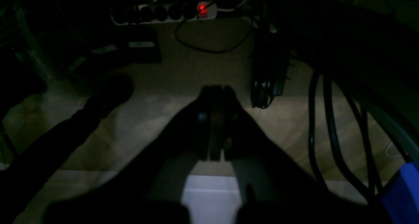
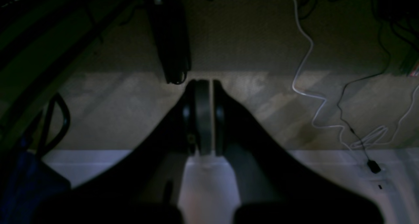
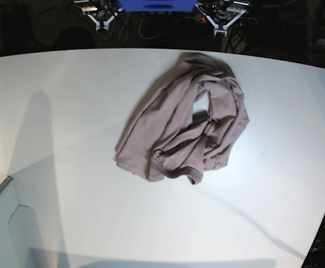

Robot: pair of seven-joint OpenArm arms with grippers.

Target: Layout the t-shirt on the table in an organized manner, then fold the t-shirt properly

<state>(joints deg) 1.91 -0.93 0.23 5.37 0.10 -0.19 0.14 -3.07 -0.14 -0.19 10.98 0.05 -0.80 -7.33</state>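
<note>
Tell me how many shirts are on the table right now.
1. The t-shirt lies crumpled in a heap right of the middle of the table. Nothing shows beneath the heap, though its folds could hide something.

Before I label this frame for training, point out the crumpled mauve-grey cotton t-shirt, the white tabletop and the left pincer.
Crumpled mauve-grey cotton t-shirt (image 3: pixel 176 131): base view, middle of the bunched fabric.
White tabletop (image 3: pixel 67 111): base view, bare surface left of the shirt.
Left pincer (image 1: pixel 216 90): left wrist view, between its closed fingertips.
</note>
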